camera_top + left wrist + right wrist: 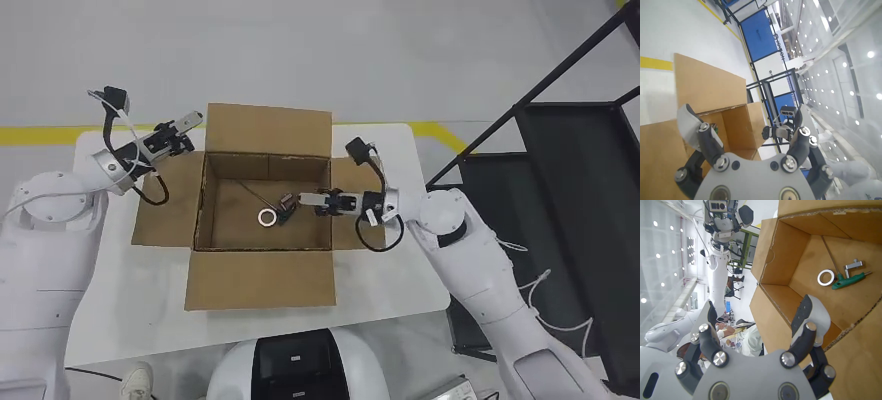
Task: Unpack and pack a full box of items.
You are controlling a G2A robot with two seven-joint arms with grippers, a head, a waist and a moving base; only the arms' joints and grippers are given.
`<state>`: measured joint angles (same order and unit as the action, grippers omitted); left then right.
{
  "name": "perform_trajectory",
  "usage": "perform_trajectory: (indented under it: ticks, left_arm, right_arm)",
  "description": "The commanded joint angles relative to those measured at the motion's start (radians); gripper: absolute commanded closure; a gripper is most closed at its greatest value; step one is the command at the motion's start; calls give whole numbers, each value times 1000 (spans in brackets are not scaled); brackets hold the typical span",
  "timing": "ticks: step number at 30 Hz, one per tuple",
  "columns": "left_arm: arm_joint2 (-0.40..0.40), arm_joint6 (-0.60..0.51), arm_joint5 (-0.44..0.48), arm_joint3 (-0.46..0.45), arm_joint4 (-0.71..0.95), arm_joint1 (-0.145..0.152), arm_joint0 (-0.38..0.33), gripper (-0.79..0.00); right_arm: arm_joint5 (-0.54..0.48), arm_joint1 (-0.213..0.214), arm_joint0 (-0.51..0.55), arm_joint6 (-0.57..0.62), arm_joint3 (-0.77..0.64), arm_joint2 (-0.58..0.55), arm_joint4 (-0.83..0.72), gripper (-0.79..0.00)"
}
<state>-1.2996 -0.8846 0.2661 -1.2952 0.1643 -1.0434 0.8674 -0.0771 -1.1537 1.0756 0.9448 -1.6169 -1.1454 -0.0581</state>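
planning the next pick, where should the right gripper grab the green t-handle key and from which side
Likely the green grip of the T-handle key, from above, closing across its width. It lies flat on the box floor; the shaft is thin, and the metal ring and bracket crowd the grip, so take it with care.

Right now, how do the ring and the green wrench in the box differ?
The ring is a pale, round band with an open middle; the wrench has a green T-handle and a long thin dark shaft. The wrench is much longer than the ring. Both lie flat on the box floor, close together.
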Motion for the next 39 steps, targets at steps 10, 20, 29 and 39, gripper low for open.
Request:
perform_trajectory:
  ticks: [10,20,29,39]
  left_arm:
    - [38,-93,-10,59,-33,-1,-47,-785]
    - [38,-93,-10,59,-33,-1,-47,-785]
    - [38,-93,-10,59,-33,-1,-47,-785]
    - [38,-93,-10,59,-33,-1,-47,-785]
  right_arm:
    - [441,-63,-195,-135,65,274,215,-785]
    - [469,-77,-225,-145,92,316,231,-785]
    - [469,-77,-225,-145,92,316,231,-785]
    - [469,-77,-225,-145,92,316,231,-785]
